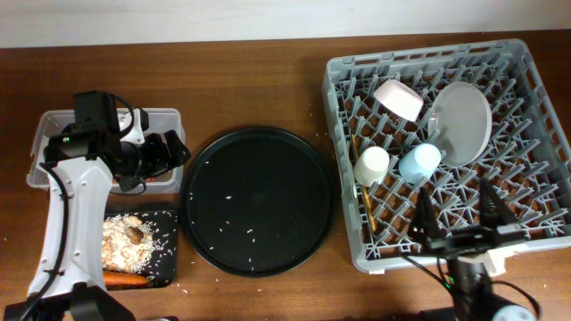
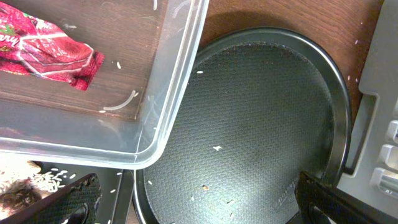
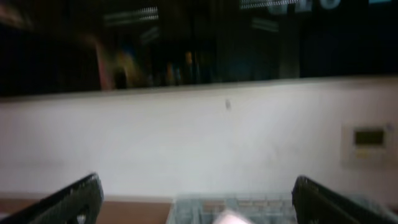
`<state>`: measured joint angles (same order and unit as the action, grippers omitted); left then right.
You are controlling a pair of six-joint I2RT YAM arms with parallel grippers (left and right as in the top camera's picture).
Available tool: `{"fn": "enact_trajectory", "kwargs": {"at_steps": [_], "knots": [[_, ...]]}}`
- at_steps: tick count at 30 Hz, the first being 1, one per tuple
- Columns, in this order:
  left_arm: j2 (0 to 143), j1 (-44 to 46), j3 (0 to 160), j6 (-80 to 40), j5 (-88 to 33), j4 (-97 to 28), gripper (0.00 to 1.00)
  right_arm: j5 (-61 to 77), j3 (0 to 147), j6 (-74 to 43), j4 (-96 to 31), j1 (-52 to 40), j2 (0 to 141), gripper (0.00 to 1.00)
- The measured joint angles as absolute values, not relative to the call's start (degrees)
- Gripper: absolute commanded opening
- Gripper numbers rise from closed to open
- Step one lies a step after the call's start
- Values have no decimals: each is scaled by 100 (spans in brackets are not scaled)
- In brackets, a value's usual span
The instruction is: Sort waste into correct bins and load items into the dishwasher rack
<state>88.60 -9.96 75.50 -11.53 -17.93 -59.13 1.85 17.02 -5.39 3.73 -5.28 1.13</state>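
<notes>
My left gripper [image 1: 169, 152] is open and empty over the right rim of the clear tub [image 1: 43, 134]. In the left wrist view its fingers [image 2: 199, 205] straddle the tub corner [image 2: 180, 74], and the red wrapper [image 2: 46, 46] lies inside the tub. The flat black tray [image 1: 169, 263] holds rice leftovers [image 1: 120, 242], a brown scrap [image 1: 135, 234] and the carrot [image 1: 125, 279]. The rack [image 1: 535, 187] holds the white bowl [image 1: 399, 98], plate [image 1: 464, 120], cream cup [image 1: 371, 166] and blue cup [image 1: 419, 162]. My right gripper [image 1: 457, 212] is open over the rack's front. The napkin is not visible.
The large round black tray [image 1: 257, 201] lies between the bins and the rack, with scattered rice grains; it also shows in the left wrist view [image 2: 261, 112]. Chopsticks [image 1: 363, 198] lie in the rack's left side. The right wrist view shows a wall and the rack's top [image 3: 249, 208].
</notes>
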Motion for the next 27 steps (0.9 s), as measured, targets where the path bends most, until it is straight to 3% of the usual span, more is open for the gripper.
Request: {"fn": "enact_trajectory", "kwargs": {"at_steps": [2, 4, 7, 21, 23, 27], "knots": [[8860, -996, 7550, -1153, -1796, -5913, 99, 224, 622, -867, 1085, -504, 80, 99], [8860, -996, 7550, -1153, -1796, -5911, 99, 248, 99, -947, 836, -502, 80, 99], [8860, -996, 7550, -1153, -1796, -5911, 99, 248, 60, -1033, -390, -502, 62, 99], [8831, -996, 7550, -1153, -1791, -5913, 99, 248, 60, -1035, -403, -502, 69, 99], [8215, -963, 7529, -1153, -1761, -5913, 99, 246, 60, -1037, -405, -502, 69, 99], [4906, -377, 7575, -1153, -1750, -5905, 99, 248, 60, -1041, -408, -502, 69, 99]]}}
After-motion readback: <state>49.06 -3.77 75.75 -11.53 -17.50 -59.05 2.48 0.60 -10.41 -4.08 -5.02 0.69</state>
